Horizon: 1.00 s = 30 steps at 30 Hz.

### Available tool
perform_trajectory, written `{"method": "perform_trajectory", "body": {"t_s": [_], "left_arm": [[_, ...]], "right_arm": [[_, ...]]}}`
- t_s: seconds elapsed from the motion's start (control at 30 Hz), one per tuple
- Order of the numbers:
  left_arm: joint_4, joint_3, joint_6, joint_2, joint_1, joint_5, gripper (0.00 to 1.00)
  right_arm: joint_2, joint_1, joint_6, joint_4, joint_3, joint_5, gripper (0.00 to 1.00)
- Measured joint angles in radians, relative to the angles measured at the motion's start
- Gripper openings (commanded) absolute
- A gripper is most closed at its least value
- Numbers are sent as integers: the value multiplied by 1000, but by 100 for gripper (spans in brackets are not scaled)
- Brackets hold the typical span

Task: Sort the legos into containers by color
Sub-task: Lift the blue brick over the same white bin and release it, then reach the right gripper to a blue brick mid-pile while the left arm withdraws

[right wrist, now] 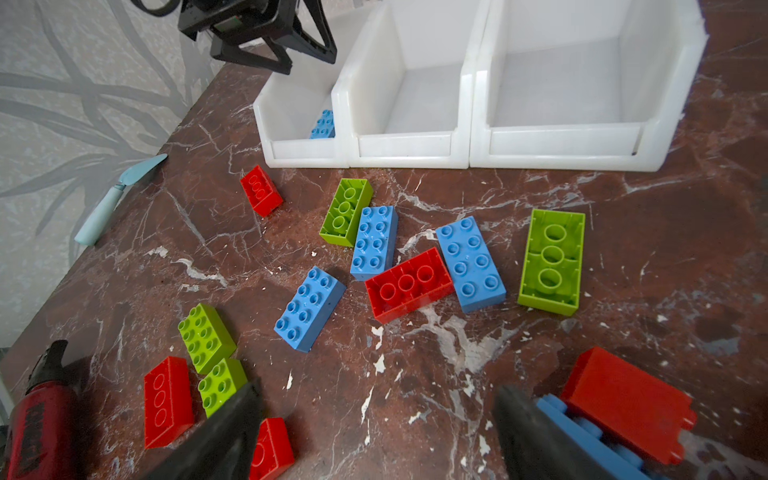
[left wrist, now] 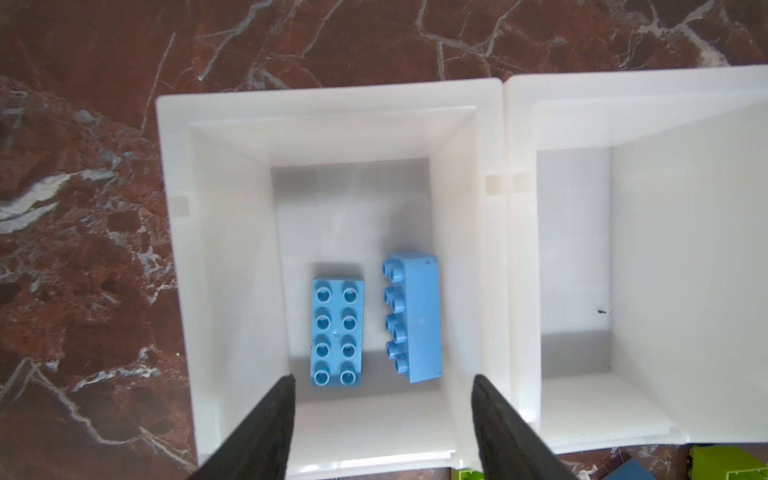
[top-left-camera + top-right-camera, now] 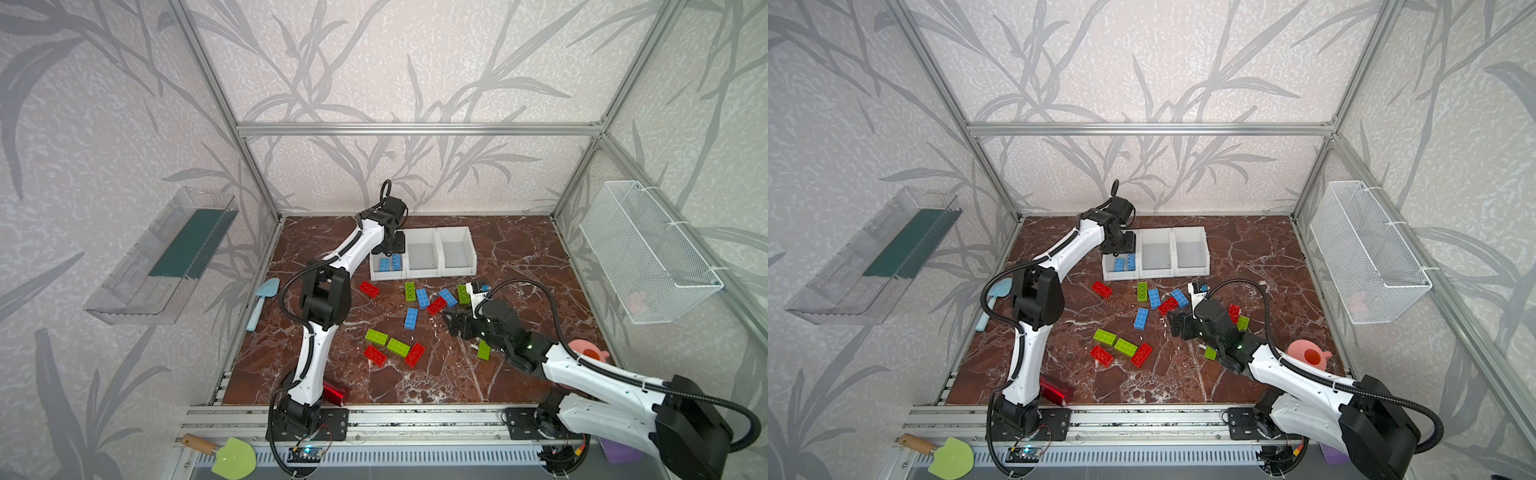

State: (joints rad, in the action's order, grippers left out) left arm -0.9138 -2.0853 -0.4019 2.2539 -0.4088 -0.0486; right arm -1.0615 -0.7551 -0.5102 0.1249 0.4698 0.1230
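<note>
Presently, the left gripper [image 2: 382,384] stands with its jaws apart and nothing between them, poised over the leftmost of the three white containers [image 3: 422,272]. Two blue legos [image 2: 337,330] lie on that bin's floor, side by side but not touching, one studs up and one on its side. The right gripper [image 1: 376,392] likewise has its jaws apart, gripping nothing, low over the marble table [image 1: 415,353]. Beyond it, loose legos [image 1: 409,284] in red, blue and lime green lie scattered in front of the containers, several touching.
</note>
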Motion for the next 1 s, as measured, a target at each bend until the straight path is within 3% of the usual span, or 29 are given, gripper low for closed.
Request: {"method": "perform_trajectory", "body": {"t_s": [0.2,0.33,0.53,1.0], "left_arm": [[15,160,-2,-220,0,-4,88],[71,338,-10,-464,-2,2,89],[124,569,-36,-794,-12,24,89],[135,1079,-31,-1378,-15,15,89]], "right_arm": [[-36,-78,-27,-138,122,86,87],[-84,-164,-60,-212,211,165,93],[-187,-292,-146,-291,274,289,93],[-505,-369,-422,-471,510,417,85]]}}
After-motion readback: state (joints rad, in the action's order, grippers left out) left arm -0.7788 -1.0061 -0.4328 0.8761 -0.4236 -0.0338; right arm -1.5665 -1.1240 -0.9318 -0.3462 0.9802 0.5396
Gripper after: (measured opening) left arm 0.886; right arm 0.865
